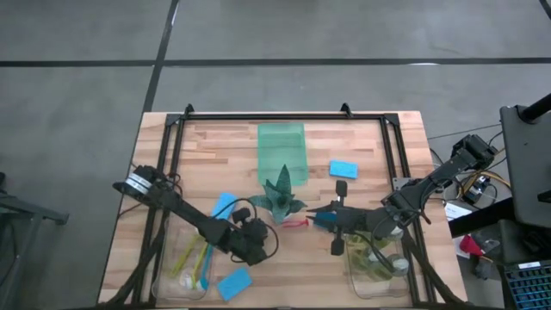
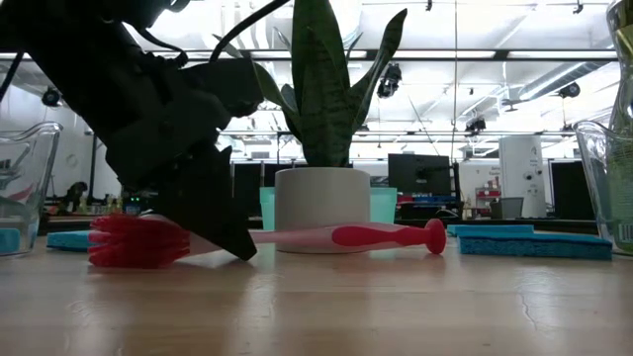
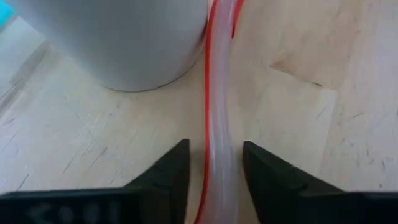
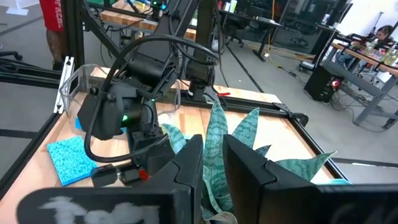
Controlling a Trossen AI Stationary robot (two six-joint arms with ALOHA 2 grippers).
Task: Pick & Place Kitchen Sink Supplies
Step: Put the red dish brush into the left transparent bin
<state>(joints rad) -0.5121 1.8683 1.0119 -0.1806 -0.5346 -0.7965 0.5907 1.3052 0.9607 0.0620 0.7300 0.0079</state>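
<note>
- Left wrist view only: left gripper (image 3: 214,171) part open, fingers astride the red brush (image 3: 217,106) handle beside the plant pot (image 3: 124,43); contact unclear.
- Low view alone: red bristles on tabletop.
- Right gripper (image 4: 212,168) nearly closed, empty.

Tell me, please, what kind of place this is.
Probably a robotics lab or workshop, not a real kitchen. The wooden table stands in a black metal frame on a bare grey floor; the low view shows open ceiling lights and dark monitors; the right wrist view shows more desks with equipment.
</note>
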